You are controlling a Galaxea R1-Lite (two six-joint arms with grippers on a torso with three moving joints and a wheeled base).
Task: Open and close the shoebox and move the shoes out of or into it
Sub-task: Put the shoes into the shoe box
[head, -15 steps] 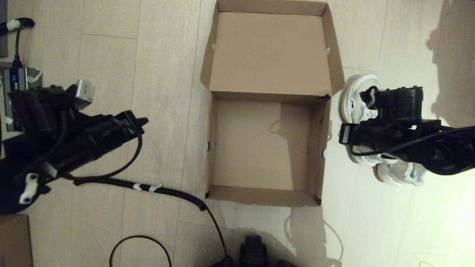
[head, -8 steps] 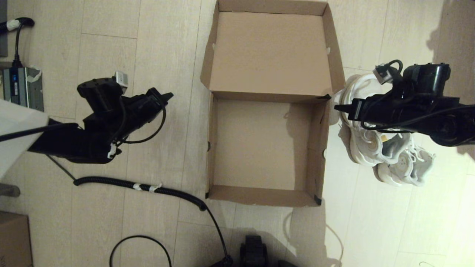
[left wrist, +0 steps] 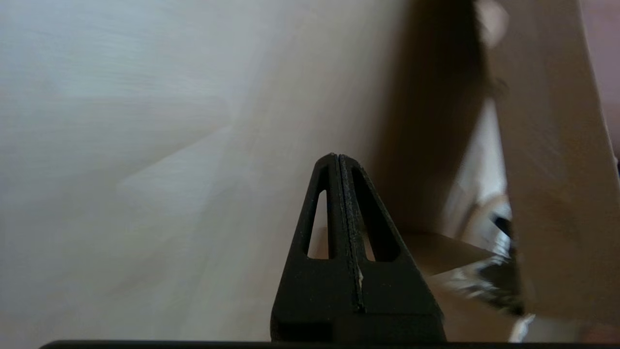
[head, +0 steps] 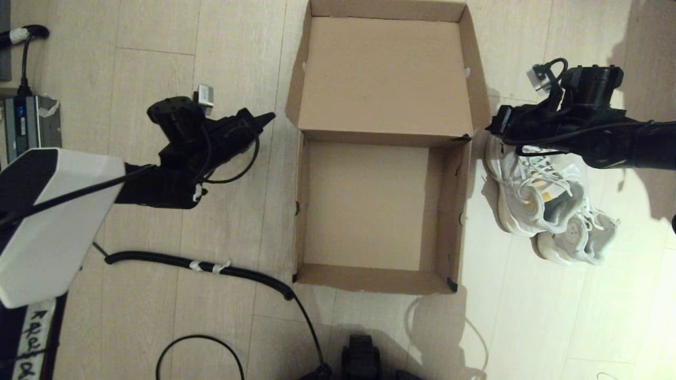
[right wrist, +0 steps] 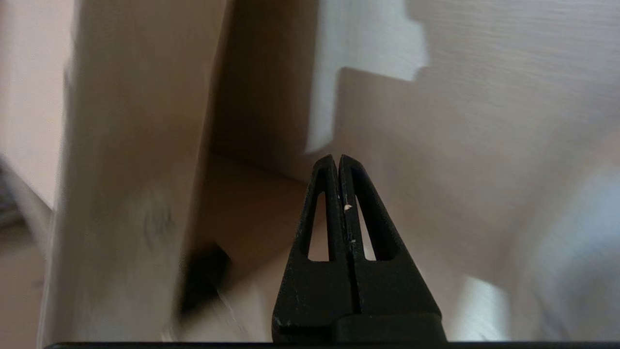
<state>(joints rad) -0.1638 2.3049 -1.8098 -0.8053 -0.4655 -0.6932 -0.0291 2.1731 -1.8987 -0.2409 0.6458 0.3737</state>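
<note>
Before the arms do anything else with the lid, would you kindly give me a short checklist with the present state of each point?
1. Shoebox lid folded fully back: ok.
2. Box empty inside: ok.
3. Shoes out on the floor, to the box's right: ok.
4. Left gripper shut, empty, near the lid's left edge: ok.
5. Right gripper shut, empty, near the lid's right corner: ok.
6. Either gripper touching the lid: cannot tell.

Both arms matte black, loose black cables looping off wrists. Left arm (head: 174,179) has chunky white shell. Fingers (left wrist: 339,242) black, triangular, slotted.
</note>
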